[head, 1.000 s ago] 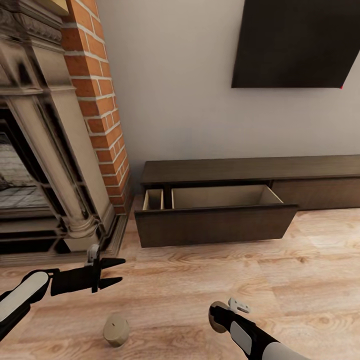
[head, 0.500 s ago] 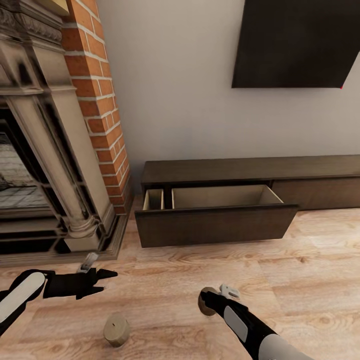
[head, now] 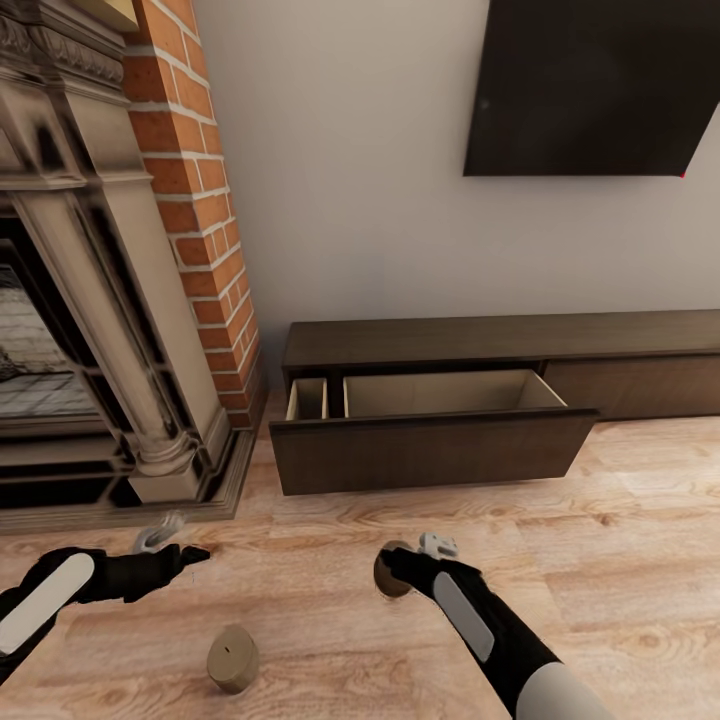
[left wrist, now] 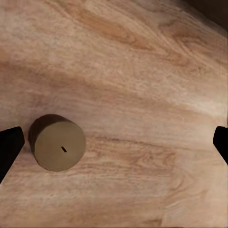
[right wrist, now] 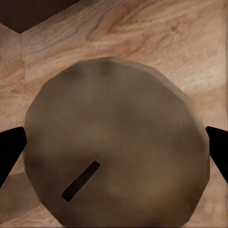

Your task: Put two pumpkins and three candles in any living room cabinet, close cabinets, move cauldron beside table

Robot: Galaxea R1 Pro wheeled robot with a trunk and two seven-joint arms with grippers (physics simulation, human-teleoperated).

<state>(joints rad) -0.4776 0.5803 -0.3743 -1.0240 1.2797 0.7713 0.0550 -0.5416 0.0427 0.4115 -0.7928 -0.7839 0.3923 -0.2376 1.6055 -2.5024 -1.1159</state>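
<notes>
Your right hand [head: 392, 572] is gripping a candle [head: 386, 574] low over the wooden floor [head: 620, 560], in front of the cabinet [head: 500, 350]. In the right wrist view that held candle [right wrist: 116, 142] is sitting between the two dark fingertips [right wrist: 9, 152], its flat top with the dark wick slot facing the camera, and the fingertips are lying close against its sides.

Your left hand [head: 185, 555] is hovering above the floor near the base of the stone-coloured fireplace [head: 90, 300]. In the left wrist view its fingertips [left wrist: 8, 147] are showing at opposite edges of the picture, so the hand is spread wide and holding nothing. A second candle [head: 232, 658] is standing upright on the floor just nearer to you than that hand; in the left wrist view this second candle [left wrist: 58, 141] is lying close to one fingertip and apart from the other.

The cabinet is standing against the pale wall [head: 350, 160], beside the brick column [head: 195, 200]. Its left drawer [head: 430, 440] is pulled out, showing a pale divided interior with nothing visible inside. A dark panel [head: 590, 85] is hanging on the wall above.
</notes>
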